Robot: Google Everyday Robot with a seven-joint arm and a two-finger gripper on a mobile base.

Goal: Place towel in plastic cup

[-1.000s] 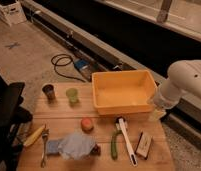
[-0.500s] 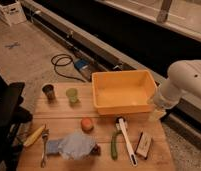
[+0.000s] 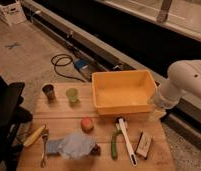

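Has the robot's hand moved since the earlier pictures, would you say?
No. The hand stays at the yellow bin's right edge, far from the towel.

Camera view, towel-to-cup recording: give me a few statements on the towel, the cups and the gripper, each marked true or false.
1. The towel lies on the wooden table, outside the plastic cup. True.
2. The gripper hangs over the towel. False: it is at the yellow bin's corner, across the table from the towel.
3. The plastic cup stands upright beside the dark brown cup. True.
4. The orange ball sits inside the yellow bin. False: it lies on the table, between bin and towel.
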